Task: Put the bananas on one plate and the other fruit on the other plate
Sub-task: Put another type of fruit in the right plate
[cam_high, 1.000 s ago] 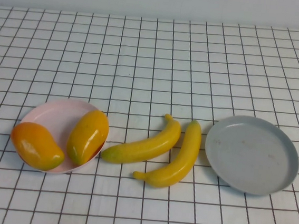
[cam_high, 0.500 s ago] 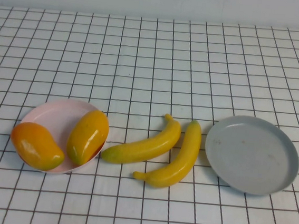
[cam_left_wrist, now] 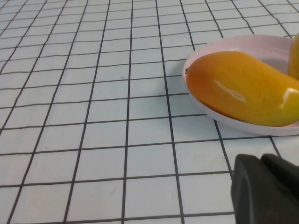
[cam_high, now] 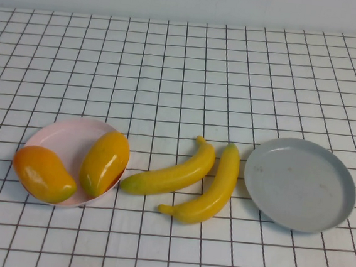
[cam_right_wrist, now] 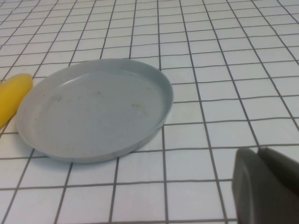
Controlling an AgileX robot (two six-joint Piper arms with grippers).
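Two yellow bananas [cam_high: 173, 174] [cam_high: 210, 190] lie side by side on the table between the plates. Two orange-yellow oval fruits [cam_high: 43, 173] [cam_high: 104, 162] rest on the pink plate [cam_high: 64, 136] at the left. The grey plate [cam_high: 299, 183] at the right holds nothing. No arm shows in the high view. In the left wrist view my left gripper [cam_left_wrist: 261, 161] is shut and empty, near the pink plate's rim [cam_left_wrist: 233, 123] and one fruit [cam_left_wrist: 243, 88]. In the right wrist view my right gripper [cam_right_wrist: 258, 154] is shut and empty beside the grey plate [cam_right_wrist: 93, 109]; a banana end [cam_right_wrist: 11, 95] shows there.
The table is covered by a white cloth with a black grid [cam_high: 183, 77]. A pale wall runs along the far edge.
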